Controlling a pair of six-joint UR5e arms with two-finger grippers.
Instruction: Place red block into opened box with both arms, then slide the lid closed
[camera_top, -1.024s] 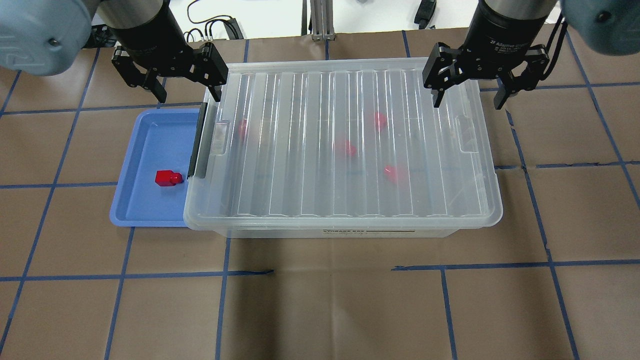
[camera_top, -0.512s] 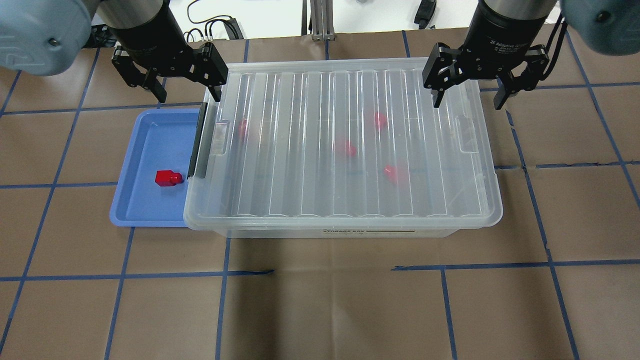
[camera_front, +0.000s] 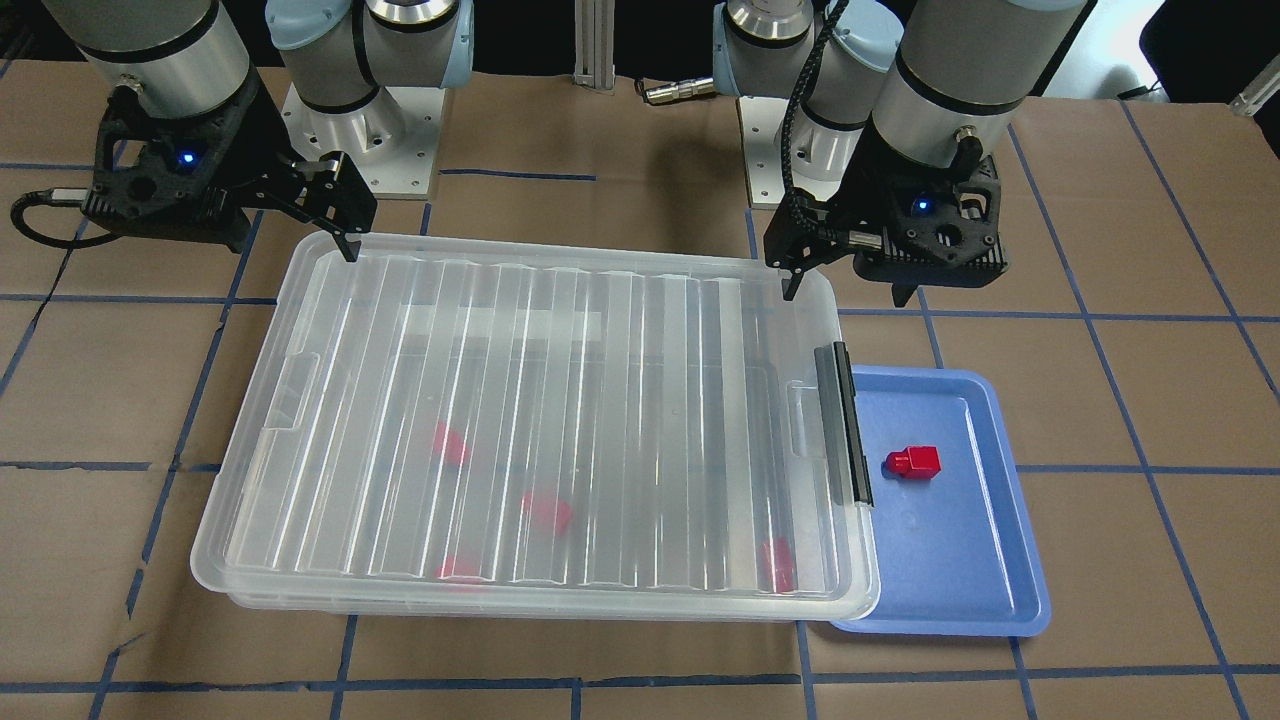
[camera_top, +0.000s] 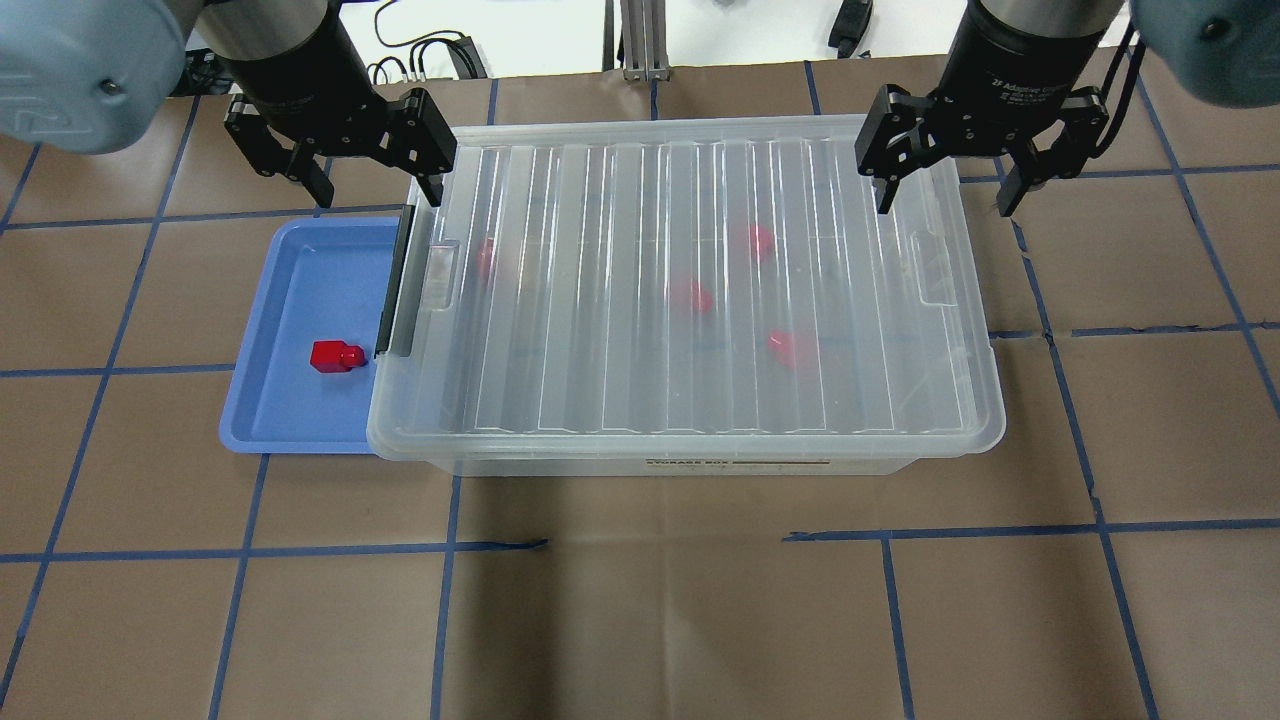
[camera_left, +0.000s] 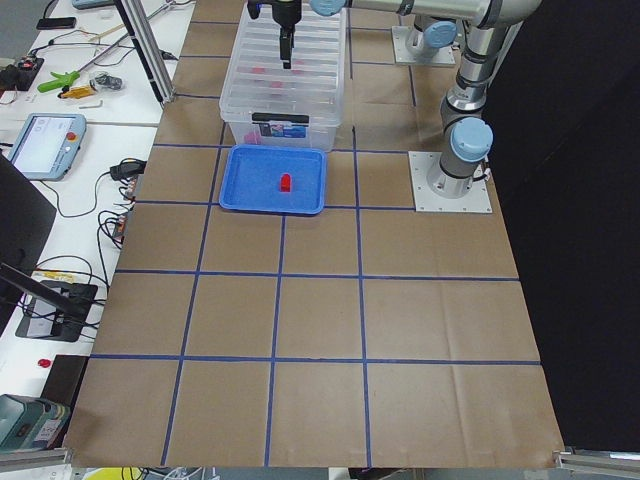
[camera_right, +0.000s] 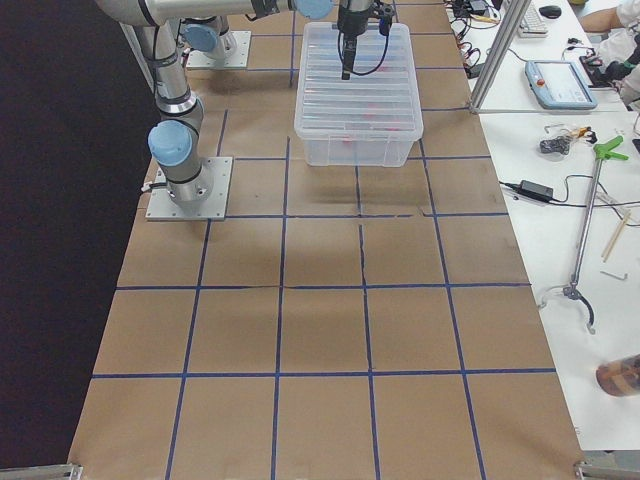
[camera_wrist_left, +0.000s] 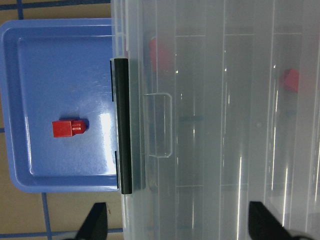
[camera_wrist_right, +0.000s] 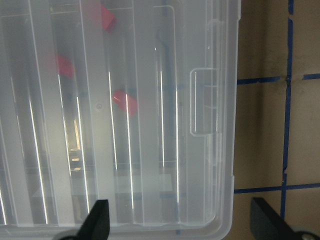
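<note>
Overhead, the lid (camera_top: 700, 180) covers the box (camera_top: 520, 466), and 4 blurred blocks (camera_top: 690, 296) show through it. The red block (camera_top: 336, 356) lies outside, in the blue tray (camera_top: 250, 432), just beside the black latch (camera_top: 396, 285), with its stub toward the latch. The left gripper (camera_top: 380, 198) hangs spread and empty at the box's far left corner. 1 finger is over the lid's edge and the other is past the tray's far rim. The block lies well apart from it, toward the tray's near side. The right gripper (camera_top: 945, 205), also spread and empty, straddles the far right corner.

From the front, I cannot tell whether any tip touches the lid.

On the left wrist, the block sits ahead of the outer fingertip (camera_wrist_left: 97, 222).

On the right wrist, 1 tip is over the lid and 1 is over the brown paper (camera_wrist_right: 260, 125).

From the sides, both grippers are too small to judge.
</note>
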